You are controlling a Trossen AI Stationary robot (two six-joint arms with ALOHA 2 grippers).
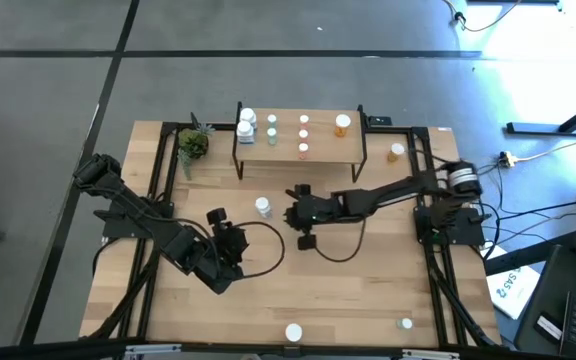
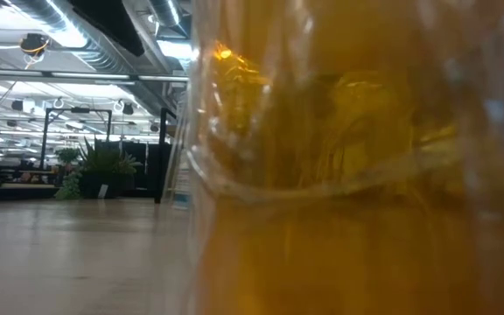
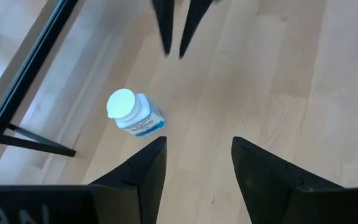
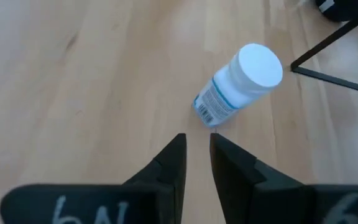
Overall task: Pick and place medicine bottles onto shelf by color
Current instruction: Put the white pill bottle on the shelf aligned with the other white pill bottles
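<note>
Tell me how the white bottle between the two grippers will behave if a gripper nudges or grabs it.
The white bottle is a smooth round cylinder, so it may slip from a loose grip. It stands upright on the bare table, taller than wide, so a high nudge would probably tip it, and then it would likely roll. It looks like light plastic.
</note>
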